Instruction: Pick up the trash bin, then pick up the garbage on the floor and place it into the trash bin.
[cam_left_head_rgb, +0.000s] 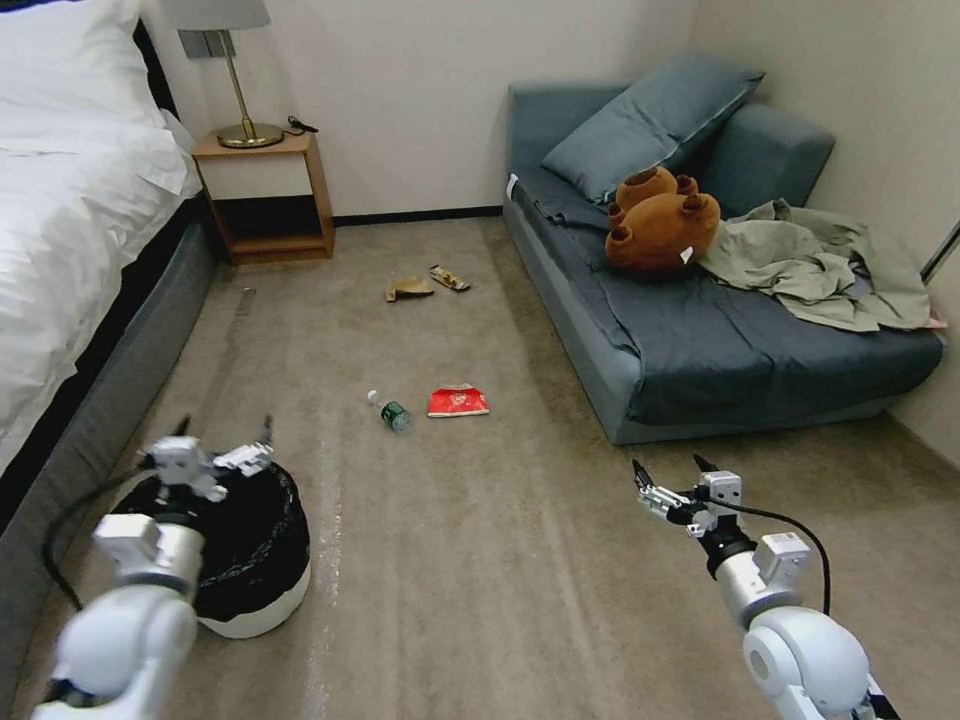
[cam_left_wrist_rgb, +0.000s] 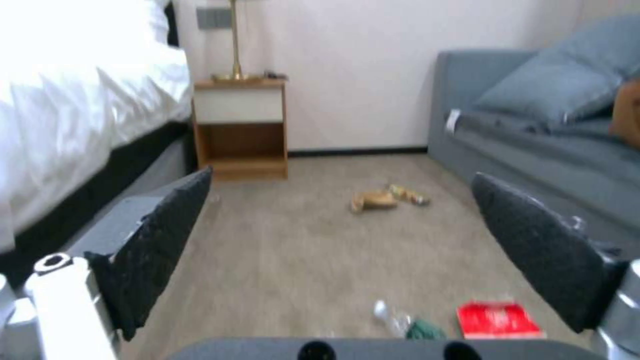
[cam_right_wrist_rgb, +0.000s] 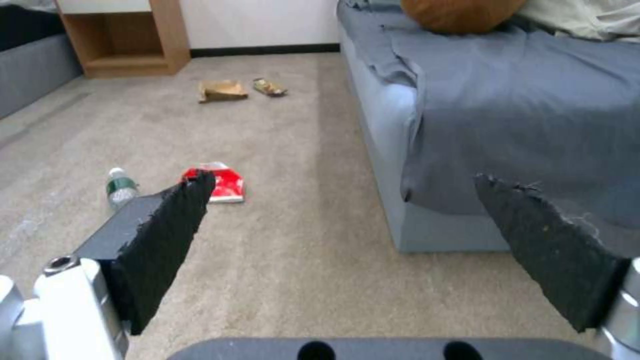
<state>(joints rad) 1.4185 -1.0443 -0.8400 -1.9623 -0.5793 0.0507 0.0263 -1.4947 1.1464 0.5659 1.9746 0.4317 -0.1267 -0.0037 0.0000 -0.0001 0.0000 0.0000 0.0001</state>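
Hovering above the trash bin (cam_left_head_rgb: 255, 590) beside the bed, left hand (cam_left_head_rgb: 225, 440) is wide open, empty; lower w/ fingers astride the rim. Right hand (cam_left_head_rgb: 670, 470) open, idle.

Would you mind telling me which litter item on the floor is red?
The snack packet, lying flat beside the clear bottle. The paper scrap and candy wrapper farther off are tan and yellowish.

Counted on carpet and sofa:
One trash bin (cam_left_head_rgb: 262, 590), four litter pieces: bottle (cam_left_head_rgb: 390, 411), red packet (cam_left_head_rgb: 458, 401), paper scrap (cam_left_head_rgb: 409, 289), candy wrapper (cam_left_head_rgb: 450, 278); one plush bear (cam_left_head_rgb: 660, 222).
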